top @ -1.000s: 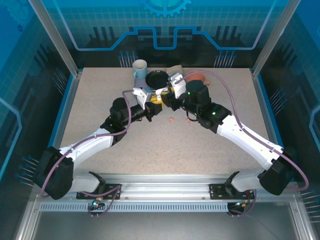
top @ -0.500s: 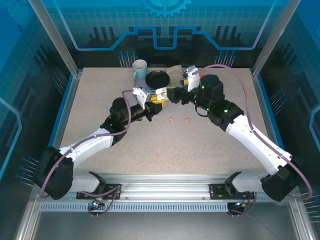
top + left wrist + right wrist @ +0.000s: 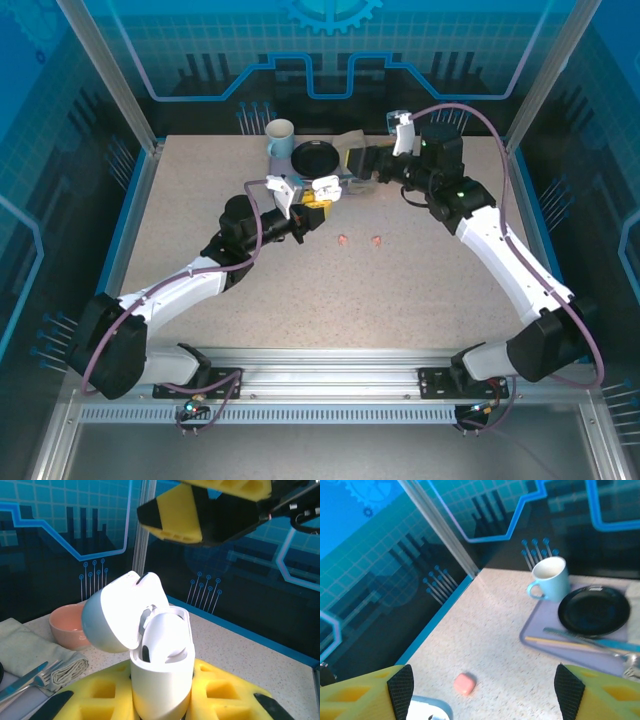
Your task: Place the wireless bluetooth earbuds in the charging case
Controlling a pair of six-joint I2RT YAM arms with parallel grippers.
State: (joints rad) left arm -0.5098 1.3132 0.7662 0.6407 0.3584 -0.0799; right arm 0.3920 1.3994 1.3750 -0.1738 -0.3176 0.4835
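The left gripper (image 3: pixel 160 702) is pinching the white charging case (image 3: pixel 161 680) low on its body between its yellow pads (image 3: pixel 227 692). This is probably leaving the mouth clear and steadying the case for loading. The case is standing with its long axis nearly upright and its opening facing up. Its lid (image 3: pixel 117 612) is hanging open on the hinge toward 10 o'clock in the left wrist view. A white earbud (image 3: pixel 165 632) is sitting in one socket, rounded head up and stem down inside. The right gripper (image 3: pixel 482 695) is hovering with its fingers spread wide and nothing between them, at about 2 o'clock from the case in the top view, apart from it. Two pink pieces (image 3: pixel 343 239) are lying side by side on the table (image 3: pixel 200 230) at about 5 o'clock from the case, near it but not touching. They look too small to tell which way they point. A small pink rounded piece (image 3: pixel 464 683) is lying below the right gripper; whether it is an earbud I cannot tell.
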